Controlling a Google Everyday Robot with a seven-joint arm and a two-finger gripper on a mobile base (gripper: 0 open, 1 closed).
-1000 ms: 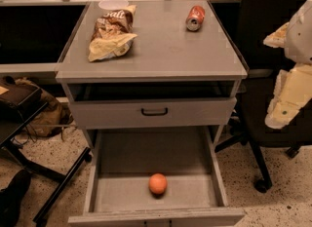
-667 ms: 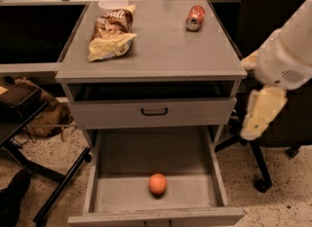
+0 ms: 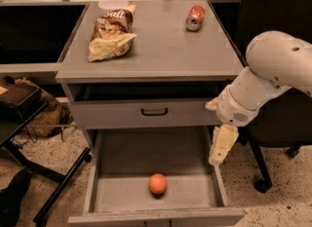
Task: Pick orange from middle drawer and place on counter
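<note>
The orange (image 3: 157, 183) lies on the floor of the middle drawer (image 3: 146, 150), which is pulled out wide, near its front edge. The counter (image 3: 165, 50) is the grey top of the cabinet above. My gripper (image 3: 218, 156) hangs pointing down from the white arm (image 3: 273, 70) at the right. It is over the drawer's right side wall, above and to the right of the orange, and apart from it. It holds nothing that I can see.
A chip bag (image 3: 113, 32), a white lid (image 3: 113, 3) and a red soda can (image 3: 195, 17) lie on the counter. The shut upper drawer front (image 3: 154, 111) has a black handle. A black office chair (image 3: 273, 128) stands right; a bag (image 3: 29, 106) and black stand legs (image 3: 58, 192) are left.
The arm has swung left and down, from beside the cabinet's right side to over the open drawer's right wall. The orange has not moved.
</note>
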